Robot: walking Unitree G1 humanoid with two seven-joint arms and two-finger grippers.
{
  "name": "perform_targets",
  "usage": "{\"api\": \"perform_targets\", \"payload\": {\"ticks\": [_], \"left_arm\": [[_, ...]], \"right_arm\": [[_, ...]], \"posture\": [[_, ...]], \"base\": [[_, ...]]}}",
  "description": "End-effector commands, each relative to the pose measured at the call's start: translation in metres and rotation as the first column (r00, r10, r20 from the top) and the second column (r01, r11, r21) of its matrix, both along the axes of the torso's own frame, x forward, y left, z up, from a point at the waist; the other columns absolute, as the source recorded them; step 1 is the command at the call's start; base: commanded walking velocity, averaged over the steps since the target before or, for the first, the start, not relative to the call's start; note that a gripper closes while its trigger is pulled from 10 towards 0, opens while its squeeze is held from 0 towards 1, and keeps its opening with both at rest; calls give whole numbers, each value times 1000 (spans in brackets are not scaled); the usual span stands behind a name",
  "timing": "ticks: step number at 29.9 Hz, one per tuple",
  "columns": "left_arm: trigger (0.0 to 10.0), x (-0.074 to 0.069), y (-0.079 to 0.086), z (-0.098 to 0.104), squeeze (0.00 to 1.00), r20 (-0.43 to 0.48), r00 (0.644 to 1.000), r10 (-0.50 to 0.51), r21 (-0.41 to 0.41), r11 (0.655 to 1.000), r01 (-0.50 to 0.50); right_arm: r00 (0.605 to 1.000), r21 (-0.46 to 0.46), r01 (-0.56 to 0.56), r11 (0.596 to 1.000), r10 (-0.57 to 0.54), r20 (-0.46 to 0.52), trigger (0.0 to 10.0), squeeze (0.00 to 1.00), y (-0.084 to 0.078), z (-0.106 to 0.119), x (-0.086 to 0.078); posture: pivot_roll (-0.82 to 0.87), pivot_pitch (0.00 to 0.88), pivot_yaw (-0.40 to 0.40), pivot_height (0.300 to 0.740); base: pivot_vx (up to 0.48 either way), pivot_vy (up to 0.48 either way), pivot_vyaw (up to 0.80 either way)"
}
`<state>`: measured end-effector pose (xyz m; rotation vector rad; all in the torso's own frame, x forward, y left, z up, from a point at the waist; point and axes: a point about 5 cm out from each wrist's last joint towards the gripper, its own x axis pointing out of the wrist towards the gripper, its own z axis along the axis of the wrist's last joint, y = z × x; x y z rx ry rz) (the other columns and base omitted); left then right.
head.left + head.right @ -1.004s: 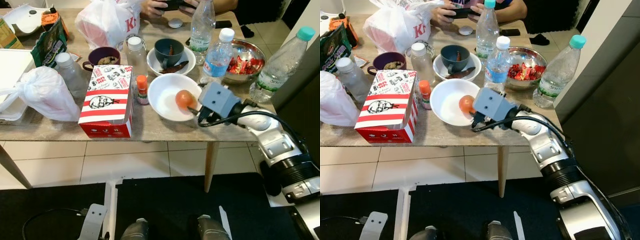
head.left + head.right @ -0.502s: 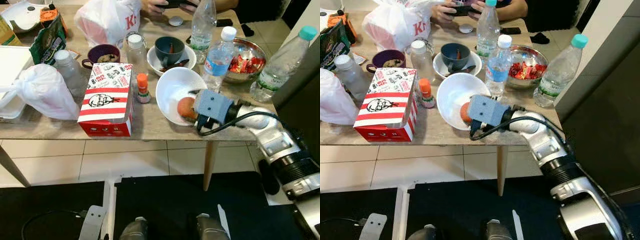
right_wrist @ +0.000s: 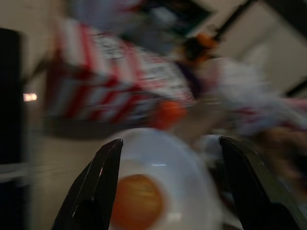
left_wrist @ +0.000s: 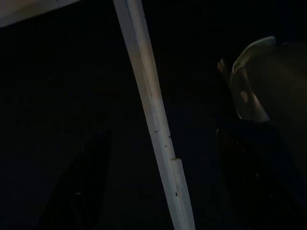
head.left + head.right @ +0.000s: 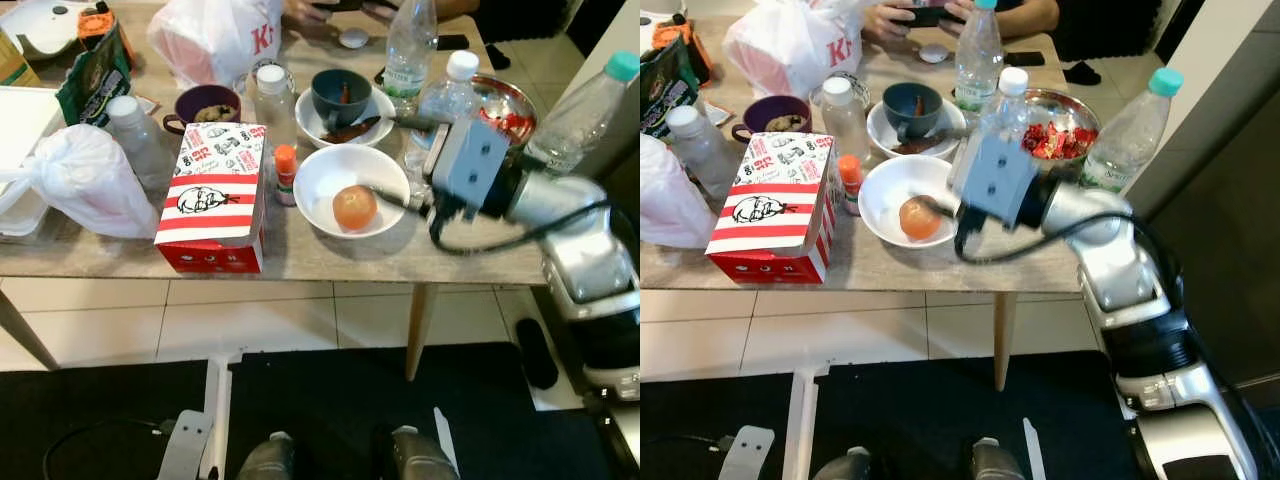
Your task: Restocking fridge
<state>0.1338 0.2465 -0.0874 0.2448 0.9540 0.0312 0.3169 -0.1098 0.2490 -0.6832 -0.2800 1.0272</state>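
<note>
An orange round fruit (image 5: pixel 354 207) lies loose in a white bowl (image 5: pixel 322 170) near the table's front edge. My right gripper (image 5: pixel 385 157) hovers just right of the bowl and slightly above it, open, with nothing between its fingers. In the blurred right wrist view the two black fingers (image 3: pixel 91 187) stand wide apart, with the fruit (image 3: pixel 137 201) and the bowl (image 3: pixel 192 167) beyond them. The left wrist view is very dark: a white strip on the floor crosses it, and the left arm hangs below the table.
A red-striped KFC box (image 5: pixel 215 195) and a small orange-capped bottle (image 5: pixel 285 172) stand left of the bowl. Water bottles (image 5: pixel 448 95), a metal bowl of sweets (image 5: pixel 505 100), a teal cup (image 5: pixel 338 98) and white bags (image 5: pixel 80 185) crowd the table. A person's hands (image 5: pixel 310 10) rest at the far edge.
My right gripper, which was on the fruit with the bowl tipped, has let go and drawn back up and to the right. The bowl sits flat again with the fruit inside.
</note>
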Motion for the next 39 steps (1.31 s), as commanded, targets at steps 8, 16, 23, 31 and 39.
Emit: {"api": "perform_targets", "payload": {"ticks": [8, 16, 23, 31, 39], "left_arm": [[10000, -13, -5, -6, 0, -45, 999, 9, -14, 1000, -9], [10000, -16, -6, -7, 0, -49, 999, 12, -18, 1000, -13], [10000, -17, -7, -8, 0, -50, 999, 13, -19, 1000, -14], [10000, -18, -5, -8, 0, -54, 998, 21, -14, 1000, -22], [10000, -18, -4, -7, 0, -53, 998, 20, -14, 1000, -21]], "right_arm": [[993, -90, 0, 996, -11, -122, 10000, 0, 13, -43, -3], [971, -150, 162, 975, -184, -152, 10000, 0, 13, -63, 23], [953, -184, 217, 959, -249, -174, 10000, 0, 13, -71, 34], [901, -233, 309, 922, -363, -239, 0, 0, -2, -89, 47], [885, -287, 320, 903, -394, -250, 0, 0, -20, -101, 44]], "posture": [[-82, 246, -53, 723], [-82, 252, -61, 723], [-74, 250, -63, 723], [-73, 245, -62, 723], [-76, 241, -60, 723]], "base": [[0, 0, 0], [0, 0, 0], [0, 0, 0], [0, 0, 0], [0, 0, 0]]}}
